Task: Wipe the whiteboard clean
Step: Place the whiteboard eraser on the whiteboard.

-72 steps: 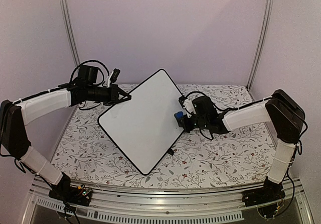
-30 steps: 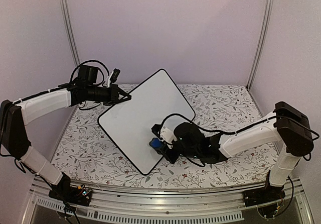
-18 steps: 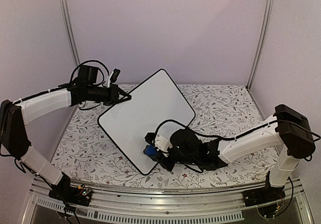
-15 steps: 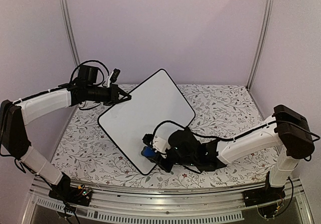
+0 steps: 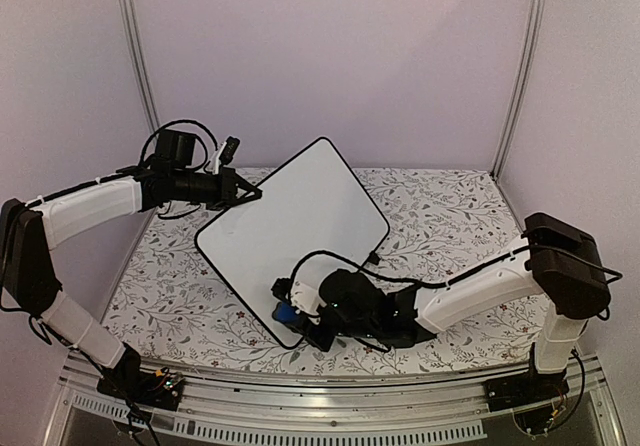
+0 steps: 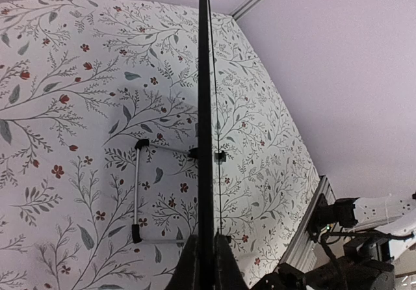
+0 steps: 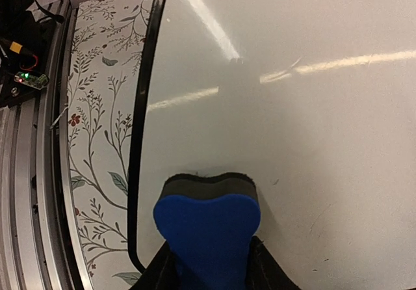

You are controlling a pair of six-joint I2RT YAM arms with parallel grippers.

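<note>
Eraser now nearer whiteboard corner

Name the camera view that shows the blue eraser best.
Right wrist: the eraser fills the foreground, its felt against the whiteboard near the rim. Top external shows only a small blue patch. Left wrist does not show it.

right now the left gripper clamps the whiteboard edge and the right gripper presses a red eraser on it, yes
No: the eraser is blue, as the right wrist view shows. The left gripper clamps the whiteboard edge and the right gripper presses the eraser on it.
</note>
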